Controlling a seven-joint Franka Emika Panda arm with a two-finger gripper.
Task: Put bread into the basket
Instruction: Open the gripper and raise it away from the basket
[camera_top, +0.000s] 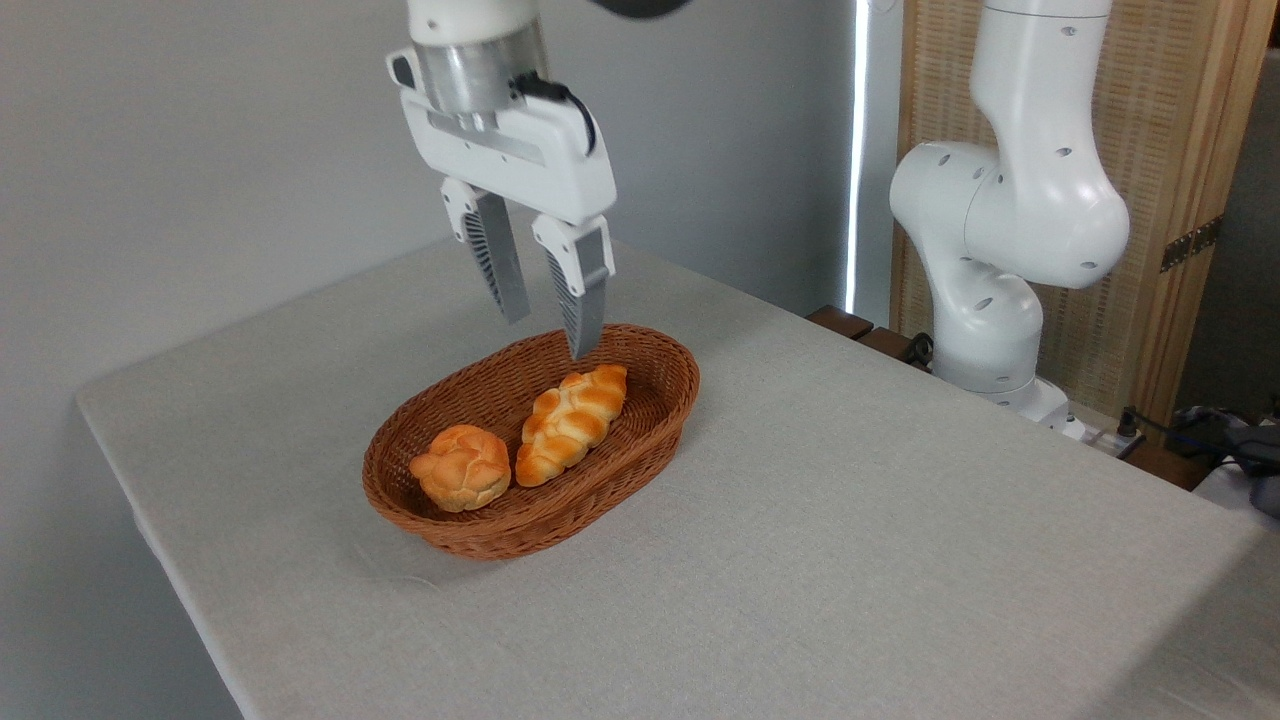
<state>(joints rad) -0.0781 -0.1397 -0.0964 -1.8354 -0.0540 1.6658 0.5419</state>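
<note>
The bread (570, 422), a long braided golden-orange loaf, lies inside the basket (655, 420), a reddish-brown oval wicker one in the middle of the table. It rests slanted along the basket's floor, right of centre. My gripper (550, 332) hangs above the far end of the basket, just over the loaf's upper tip. Its two fingers are apart and nothing is between them. The fingertips are clear of the loaf.
A small round knotted bun (460, 466) sits in the basket's left end, beside the loaf. The grey table (850, 520) carries the basket. The arm's white base (1000, 280) stands at the table's far right, with a wooden screen (1170, 200) behind it.
</note>
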